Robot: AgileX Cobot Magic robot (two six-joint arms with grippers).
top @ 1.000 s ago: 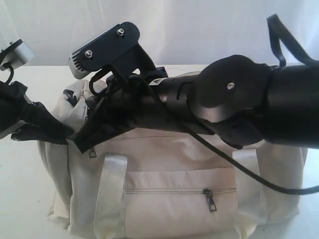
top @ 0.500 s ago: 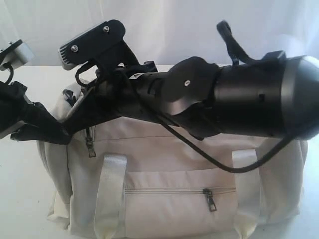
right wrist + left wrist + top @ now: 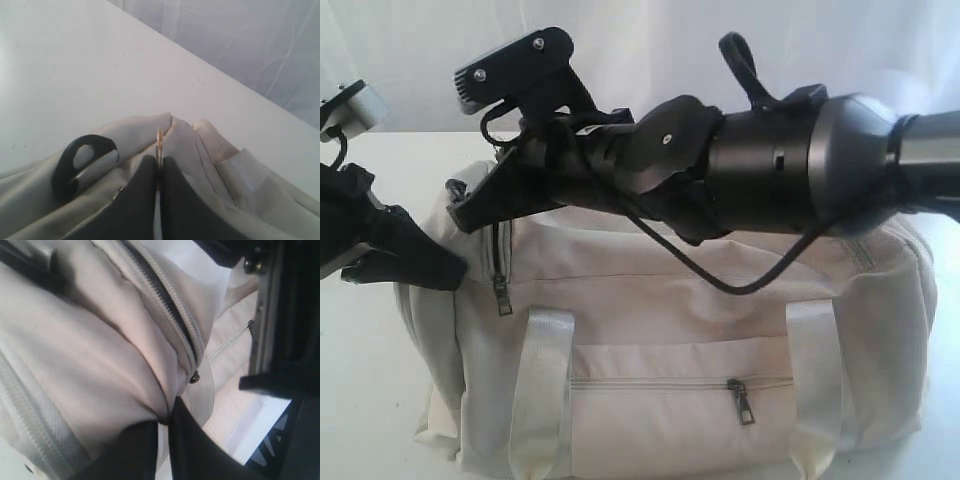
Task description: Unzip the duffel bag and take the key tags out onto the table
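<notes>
On the white table (image 3: 360, 390), well short of its far edge: a cream duffel bag (image 3: 670, 320), long side forward, one end toward the left edge. Front pocket zip (image 3: 680, 382) closed, with its tab near the right-hand handle strap (image 3: 815, 380). At the end toward the left edge, a small zip pull (image 3: 502, 298) hanging down the cloth.

At that same end, left gripper (image 3: 167, 421) with fingers pressed together on a fold of cream cloth, just beside the grey top zip (image 3: 162, 292). Teeth parted along the stretch in view.

Reaching from the right edge across the bag's top to the same end: right arm (image 3: 770, 170). At its tip, right gripper (image 3: 159, 167), fingers together, clamped on a thin brass-coloured metal piece (image 3: 159, 140) standing edge-on out of the bunched cloth. Cannot tell what sort of piece. Just beside it, a black ring (image 3: 61, 177) with a pale strap threaded through. Seen from the exterior camera, near the other gripper but apart from it.
</notes>
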